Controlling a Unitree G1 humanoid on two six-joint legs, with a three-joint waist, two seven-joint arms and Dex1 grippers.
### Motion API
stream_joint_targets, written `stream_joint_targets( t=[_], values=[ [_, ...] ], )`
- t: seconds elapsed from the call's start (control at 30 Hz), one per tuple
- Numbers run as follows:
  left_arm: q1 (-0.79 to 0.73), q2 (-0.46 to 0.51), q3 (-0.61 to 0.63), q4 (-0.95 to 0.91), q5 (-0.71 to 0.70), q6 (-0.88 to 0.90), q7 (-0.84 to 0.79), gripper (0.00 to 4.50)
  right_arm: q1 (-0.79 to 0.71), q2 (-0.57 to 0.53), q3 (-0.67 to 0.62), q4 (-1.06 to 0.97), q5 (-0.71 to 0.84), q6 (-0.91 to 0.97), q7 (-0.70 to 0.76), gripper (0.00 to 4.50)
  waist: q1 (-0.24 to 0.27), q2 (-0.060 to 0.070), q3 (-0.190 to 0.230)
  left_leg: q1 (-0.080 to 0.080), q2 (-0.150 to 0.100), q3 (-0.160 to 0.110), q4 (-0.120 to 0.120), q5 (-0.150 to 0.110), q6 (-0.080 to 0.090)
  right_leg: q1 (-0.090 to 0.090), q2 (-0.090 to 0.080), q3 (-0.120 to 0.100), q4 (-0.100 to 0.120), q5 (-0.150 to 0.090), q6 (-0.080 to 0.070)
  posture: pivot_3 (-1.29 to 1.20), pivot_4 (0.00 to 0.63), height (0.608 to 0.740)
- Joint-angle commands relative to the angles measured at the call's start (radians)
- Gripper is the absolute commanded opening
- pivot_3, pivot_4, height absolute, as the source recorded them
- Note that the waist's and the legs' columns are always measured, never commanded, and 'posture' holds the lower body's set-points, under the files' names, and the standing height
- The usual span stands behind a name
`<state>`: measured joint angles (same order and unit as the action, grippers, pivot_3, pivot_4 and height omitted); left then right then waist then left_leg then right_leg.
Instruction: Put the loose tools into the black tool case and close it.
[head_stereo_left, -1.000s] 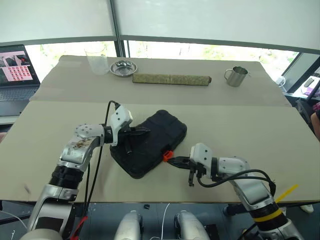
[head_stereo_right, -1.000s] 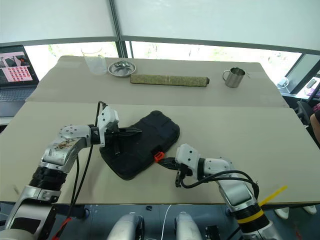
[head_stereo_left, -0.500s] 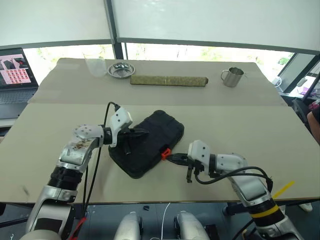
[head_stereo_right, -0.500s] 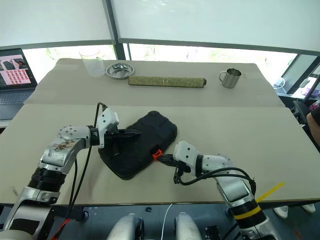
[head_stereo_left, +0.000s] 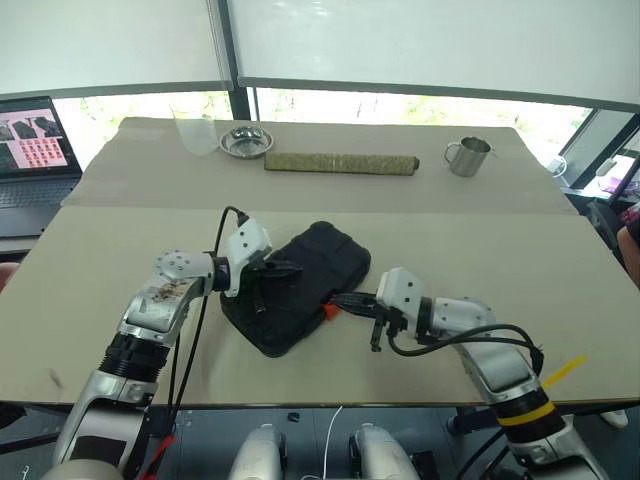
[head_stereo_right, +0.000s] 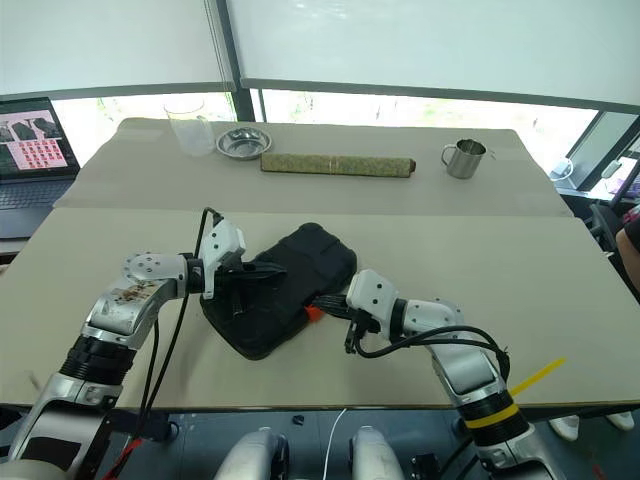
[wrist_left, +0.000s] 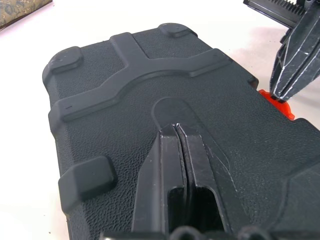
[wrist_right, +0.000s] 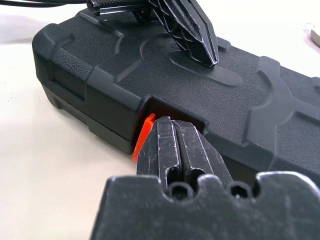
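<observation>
both end effectors clenched, empty. left end effector (wrist_left: 180, 131) pressed tip-down on lid of closed black tool case (head_stereo_left: 300, 285), mid-counter (head_stereo_left: 480, 250). right end effector (wrist_right: 172, 127) against orange latch (wrist_right: 142, 142) at case's front edge, seen close from right wrist.

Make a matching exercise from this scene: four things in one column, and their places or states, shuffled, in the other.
Things:
1. black moulded plastic tool case
2. left gripper
3. right gripper
4. steel mug

Places or states:
A. shut, tips at the small orange latch
B. standing at the far edge of the beige table
C. lid down, lying between the two arms
D. shut, resting on the case's lid

Pairs: 1-C, 2-D, 3-A, 4-B
</observation>
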<state>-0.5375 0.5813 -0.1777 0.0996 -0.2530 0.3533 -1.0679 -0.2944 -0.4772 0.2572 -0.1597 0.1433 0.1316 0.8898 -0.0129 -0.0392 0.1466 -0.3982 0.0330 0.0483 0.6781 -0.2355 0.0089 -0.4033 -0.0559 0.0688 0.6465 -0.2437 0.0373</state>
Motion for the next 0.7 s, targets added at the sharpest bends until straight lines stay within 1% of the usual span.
stream_joint_targets(
  t=[0.03, 0.17, 0.3, 0.5, 0.63, 0.7],
  values=[
    [0.039, 0.003, -0.058, 0.027, 0.042, 0.042, -0.01, 0.06, 0.037, -0.023, -0.058, -0.065, 0.064, 0.014, 0.016, 0.06, 0.001, 0.0, 0.0, 0.0, 0.0, 0.0, 0.0, 0.0, 0.0, 0.0, 0.0, 0.0, 0.0, 0.0, 0.0, 0.0, 0.15, 0.74],
    [0.041, 0.007, -0.057, 0.026, 0.042, 0.042, -0.011, 0.06, 0.076, -0.056, -0.087, -0.112, 0.117, 0.063, 0.035, 0.06, 0.0, 0.0, 0.0, -0.001, 0.0, 0.0, 0.0, 0.0, 0.0, 0.0, -0.001, 0.0, -0.001, 0.0, 0.0, 0.0, 0.15, 0.74],
    [0.044, 0.011, -0.059, 0.031, 0.045, 0.04, -0.014, 0.06, 0.099, -0.097, -0.039, -0.101, 0.08, 0.111, 0.053, 0.06, 0.0, 0.0, 0.0, 0.0, 0.0, 0.0, 0.0, 0.0, 0.0, 0.0, 0.0, 0.0, -0.001, 0.0, 0.0, 0.0, 0.15, 0.74],
    [0.043, 0.011, -0.064, 0.031, 0.048, 0.04, -0.016, 0.06, 0.042, -0.036, 0.027, -0.035, 0.029, 0.105, 0.026, 0.06, 0.0, 0.0, 0.0, 0.0, 0.0, 0.0, 0.0, 0.0, 0.0, 0.0, 0.0, 0.0, -0.001, 0.0, 0.0, 0.0, 0.15, 0.74],
    [0.041, 0.016, -0.064, 0.036, 0.049, 0.041, -0.017, 0.06, -0.002, -0.001, 0.019, -0.018, 0.036, 0.105, 0.014, 0.06, 0.0, 0.0, 0.0, -0.001, 0.0, 0.0, 0.0, 0.0, 0.0, 0.0, 0.0, 0.0, -0.001, -0.001, 0.0, 0.0, 0.15, 0.74],
    [0.042, 0.019, -0.064, 0.035, 0.05, 0.043, -0.017, 0.06, -0.01, -0.004, 0.018, -0.02, 0.039, 0.108, 0.022, 0.06, 0.0, 0.0, 0.0, -0.001, 0.0, 0.0, 0.0, 0.0, 0.0, 0.0, 0.0, 0.0, -0.001, -0.001, 0.0, 0.0, 0.15, 0.74]
  ],
)
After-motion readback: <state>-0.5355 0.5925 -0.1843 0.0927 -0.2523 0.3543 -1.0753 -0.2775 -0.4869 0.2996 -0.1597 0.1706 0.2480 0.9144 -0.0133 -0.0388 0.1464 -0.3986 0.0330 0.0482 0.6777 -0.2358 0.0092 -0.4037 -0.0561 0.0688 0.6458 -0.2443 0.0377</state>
